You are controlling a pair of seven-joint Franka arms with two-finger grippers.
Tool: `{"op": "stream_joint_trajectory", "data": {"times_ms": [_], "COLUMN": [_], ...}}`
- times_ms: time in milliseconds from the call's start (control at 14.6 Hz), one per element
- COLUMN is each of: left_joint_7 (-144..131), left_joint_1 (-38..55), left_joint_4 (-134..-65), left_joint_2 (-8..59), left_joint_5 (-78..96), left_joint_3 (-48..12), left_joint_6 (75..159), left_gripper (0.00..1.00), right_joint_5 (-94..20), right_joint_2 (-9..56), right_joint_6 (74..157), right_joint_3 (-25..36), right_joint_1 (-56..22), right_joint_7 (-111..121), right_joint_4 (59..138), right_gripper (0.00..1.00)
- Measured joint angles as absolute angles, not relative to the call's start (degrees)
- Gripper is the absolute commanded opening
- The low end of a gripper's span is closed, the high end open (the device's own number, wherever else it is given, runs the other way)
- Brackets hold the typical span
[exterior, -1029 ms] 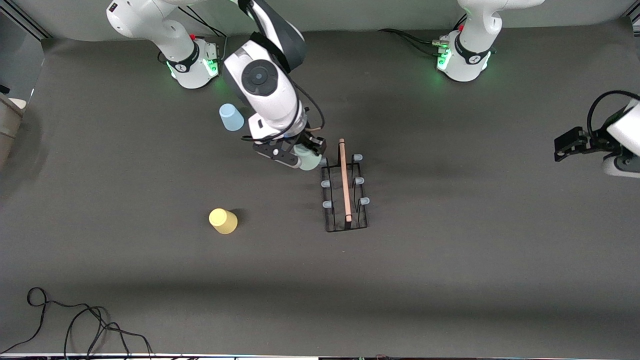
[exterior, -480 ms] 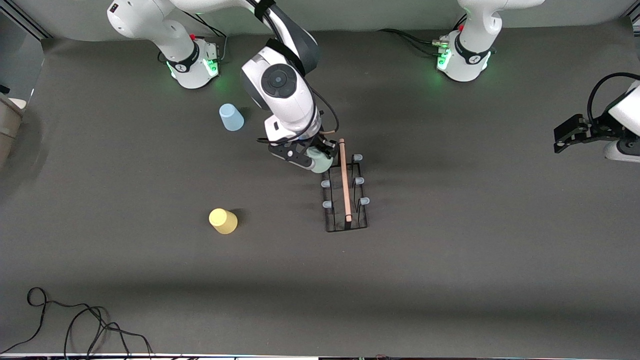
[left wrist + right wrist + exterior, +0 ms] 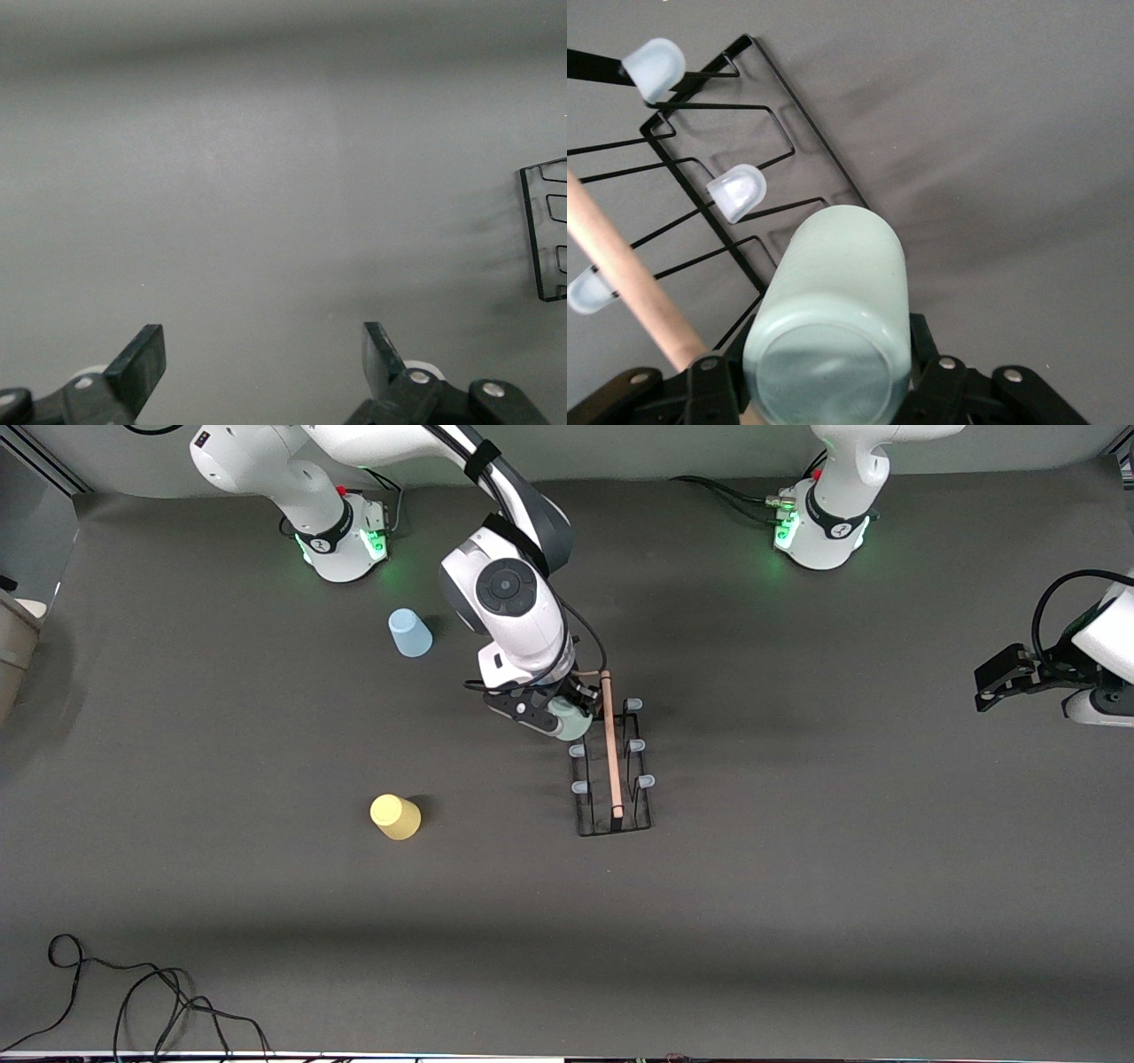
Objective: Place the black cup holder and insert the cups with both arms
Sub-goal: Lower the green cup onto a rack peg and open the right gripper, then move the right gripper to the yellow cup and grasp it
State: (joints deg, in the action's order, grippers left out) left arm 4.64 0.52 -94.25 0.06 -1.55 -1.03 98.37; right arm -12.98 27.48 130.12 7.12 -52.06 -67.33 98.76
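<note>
The black cup holder [image 3: 612, 779] stands mid-table, its wooden handle [image 3: 608, 726] running along the top. My right gripper [image 3: 560, 716] is shut on the pale mint green cup [image 3: 572, 723]. It holds the cup tilted over the holder's end that lies farther from the front camera, on the right arm's side of the handle. In the right wrist view the mint cup [image 3: 833, 301] hangs just above a pale-capped peg [image 3: 737, 192], beside the handle [image 3: 638, 283]. The light blue cup [image 3: 409, 633] and the yellow cup [image 3: 395, 817] stand upside down on the table. My left gripper [image 3: 994, 682] waits open over bare table [image 3: 266, 177].
Black cables [image 3: 133, 1001] lie at the table's front edge toward the right arm's end. A beige object [image 3: 16, 638] sits off the table edge there. A corner of the holder [image 3: 542, 232] shows in the left wrist view.
My right arm has lowered the mint cup toward the holder's farther end pegs. The left gripper has drifted slightly, still open.
</note>
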Motion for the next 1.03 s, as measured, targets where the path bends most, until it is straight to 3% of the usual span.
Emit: {"op": "stream_joint_trajectory", "data": {"times_ms": [137, 343, 686, 1029], "left_joint_7": [4.6, 4.6, 4.6, 4.6], "left_joint_1": [0.5, 0.5, 0.5, 0.6], "left_joint_4": [-94.2, -94.3, -94.4, -94.5], "left_joint_2": [0.1, 0.1, 0.1, 0.1], "left_joint_5": [-1.5, -1.5, -1.5, -1.5], "left_joint_3": [-1.0, -1.0, -1.0, -1.1], "left_joint_6": [98.4, 98.4, 98.2, 98.1], "left_gripper": [0.93, 0.94, 0.95, 0.95], "right_joint_5": [-13.0, -13.0, -13.0, -12.9], "right_joint_2": [28.8, 29.3, 28.2, 21.3], "right_joint_6": [131.1, 131.6, 131.1, 119.4], "right_joint_3": [7.1, 7.1, 7.7, 13.6], "right_joint_1": [-52.5, -52.9, -52.9, -52.7], "right_joint_7": [-67.3, -67.4, -67.5, -61.6], "right_joint_4": [98.7, 98.5, 97.2, 96.3], "right_gripper": [0.83, 1.0, 0.99, 0.99]}}
